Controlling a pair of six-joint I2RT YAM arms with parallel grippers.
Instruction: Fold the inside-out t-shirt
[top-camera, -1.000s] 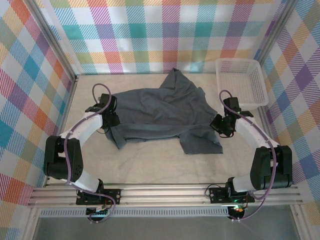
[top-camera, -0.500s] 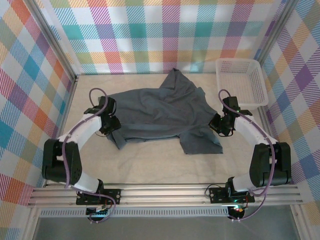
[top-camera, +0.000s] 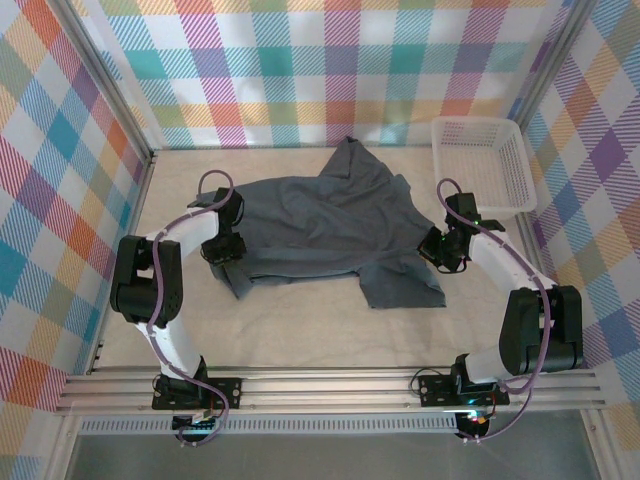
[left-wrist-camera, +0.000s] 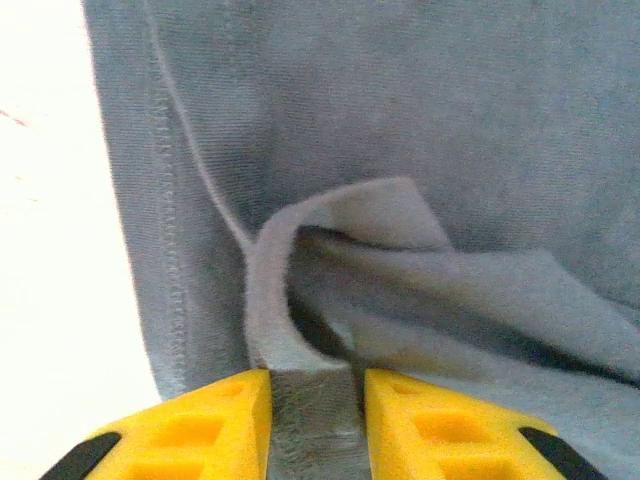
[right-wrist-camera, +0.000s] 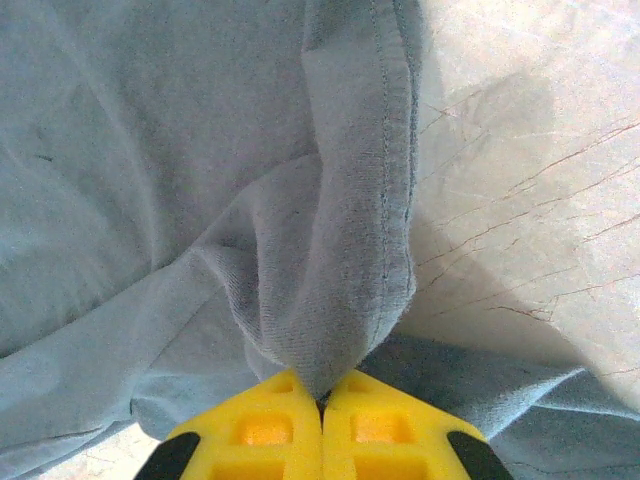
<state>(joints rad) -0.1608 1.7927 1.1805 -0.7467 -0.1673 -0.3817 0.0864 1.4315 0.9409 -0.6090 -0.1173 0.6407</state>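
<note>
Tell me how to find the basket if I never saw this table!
Look at the beige table between the plaid walls and go to its far right corner. The basket sits there, apart from the shirt. It is white, stiff mesh; the shirt is soft, grey and crumpled.

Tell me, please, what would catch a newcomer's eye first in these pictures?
A dark grey t-shirt lies crumpled across the table, the left gripper closing on a fold near its left side and the right gripper pinching its right edge. A white mesh basket sits in the far right corner.
</note>
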